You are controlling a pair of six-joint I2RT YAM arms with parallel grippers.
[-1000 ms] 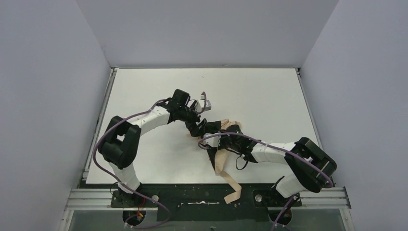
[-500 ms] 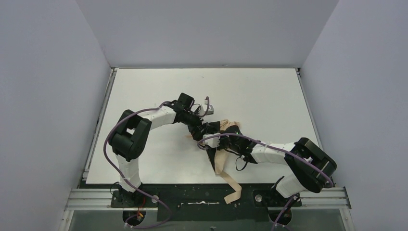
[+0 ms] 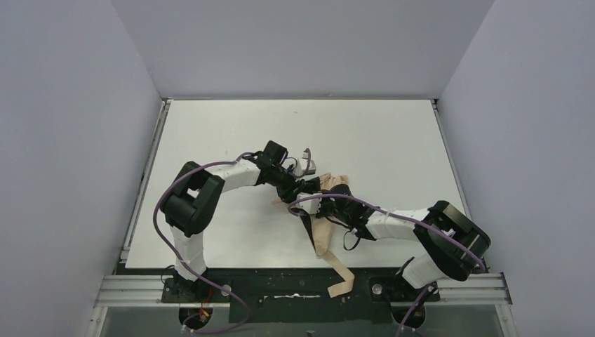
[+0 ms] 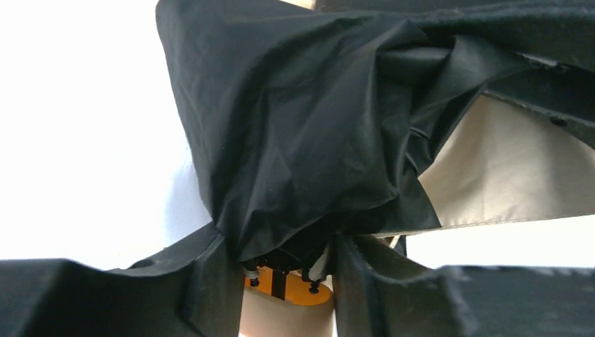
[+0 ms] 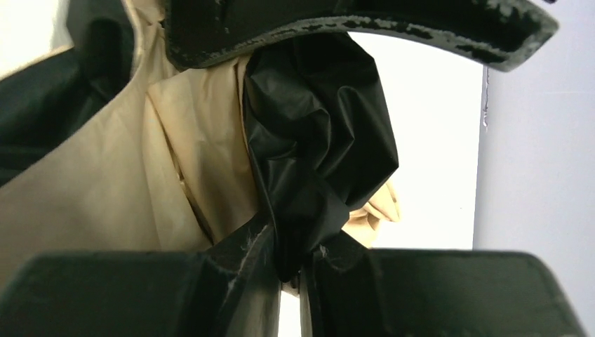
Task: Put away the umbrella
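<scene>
The umbrella [image 3: 322, 237] lies partly collapsed in the middle of the table, tan outside and black inside. My left gripper [image 3: 297, 189] reaches it from the left; the left wrist view shows that gripper [image 4: 281, 256] shut on a bunch of the umbrella's black fabric [image 4: 295, 126] and rib ends. A tan and orange round part [image 4: 284, 316] sits just under the jaws. My right gripper [image 3: 321, 204] comes from the right, and its wrist view shows the gripper [image 5: 298, 267] shut on a twisted fold of black fabric [image 5: 316, 154], with tan fabric [image 5: 189, 154] to the left.
The white table [image 3: 393, 140] has grey walls on three sides. A tan strip of the umbrella [image 3: 341, 278] trails over the front edge onto the black base rail [image 3: 281, 289]. A purple cable [image 3: 165, 203] loops beside the left arm.
My left gripper has moved down onto the umbrella and closed from wide open onto its black fabric. The right arm has barely moved.
</scene>
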